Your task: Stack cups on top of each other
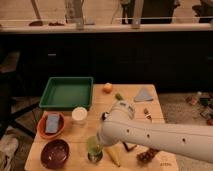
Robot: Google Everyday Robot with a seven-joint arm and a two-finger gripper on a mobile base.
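Observation:
A pale green translucent cup [93,145] stands upright directly over the silver metal cup [95,158] at the table's front edge, and its base seems to sit in the silver cup's mouth. My gripper [101,142] is at the left end of the thick white arm, shut on the green cup's right side. The arm reaches in from the right and hides most of the gripper. Only the silver cup's lower rim shows below the green one.
A dark red bowl [55,153] sits left of the cups. Behind it are an orange plate with a blue sponge [51,124], a white cup [79,115] and a green tray [66,93]. A banana [114,155], grapes [147,155], an orange [107,88] and a grey cloth [144,94] lie around the arm.

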